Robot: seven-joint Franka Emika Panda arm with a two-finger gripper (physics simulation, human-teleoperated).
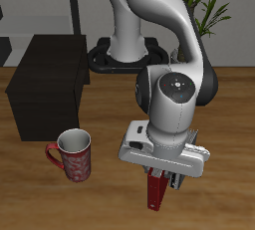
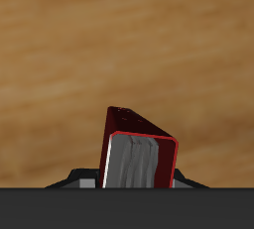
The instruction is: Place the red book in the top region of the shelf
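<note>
The gripper [image 1: 156, 186] holds the red book [image 1: 155, 195] upright near the table's front edge, well apart from the shelf [image 1: 47, 85]. The mug [image 1: 73, 155] stands between (a likely snag): carried low, the book could clip it.

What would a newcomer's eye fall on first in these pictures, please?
Probably the thin bright-red hardcover book, upright in the white arm's two-finger gripper near the table's front edge; the wrist view shows its pale page edges. Next, the large dark boxy shelf farther back, with a red patterned mug before it.
</note>
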